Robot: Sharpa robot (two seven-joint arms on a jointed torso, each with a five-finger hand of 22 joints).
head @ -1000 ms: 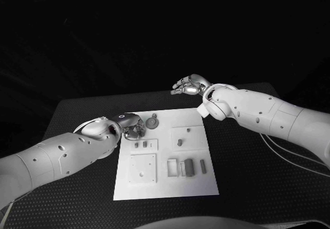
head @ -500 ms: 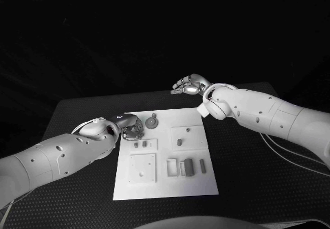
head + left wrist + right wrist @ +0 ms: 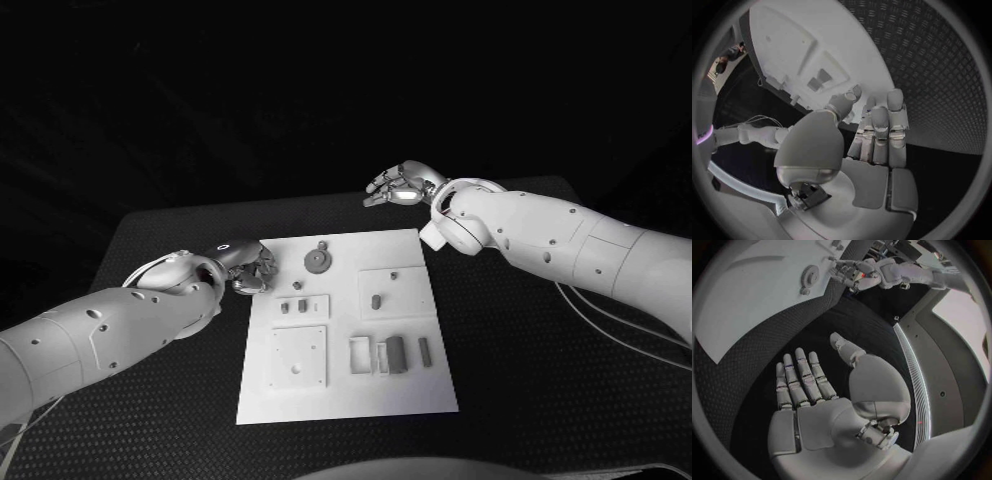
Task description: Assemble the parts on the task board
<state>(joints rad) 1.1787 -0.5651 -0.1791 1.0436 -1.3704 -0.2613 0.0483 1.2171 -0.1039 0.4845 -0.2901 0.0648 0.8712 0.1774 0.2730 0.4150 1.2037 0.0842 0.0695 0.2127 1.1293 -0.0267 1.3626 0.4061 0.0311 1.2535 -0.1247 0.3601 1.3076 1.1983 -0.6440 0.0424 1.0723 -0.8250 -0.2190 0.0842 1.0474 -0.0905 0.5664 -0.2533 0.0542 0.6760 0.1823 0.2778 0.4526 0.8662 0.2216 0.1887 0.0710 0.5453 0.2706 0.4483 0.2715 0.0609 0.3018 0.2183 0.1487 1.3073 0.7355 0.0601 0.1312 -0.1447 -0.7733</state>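
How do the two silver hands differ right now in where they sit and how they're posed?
The left hand sits at the white task board's left edge, near the round gear-like part; the right hand is off the board, over the black table beyond its far right corner. The left hand's fingers lie together; the right hand's are spread. Both hold nothing.

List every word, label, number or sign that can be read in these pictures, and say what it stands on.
None can be read.
The task board carries no print, only recesses and small grey parts.
The left hand and right hand show no legible marking.
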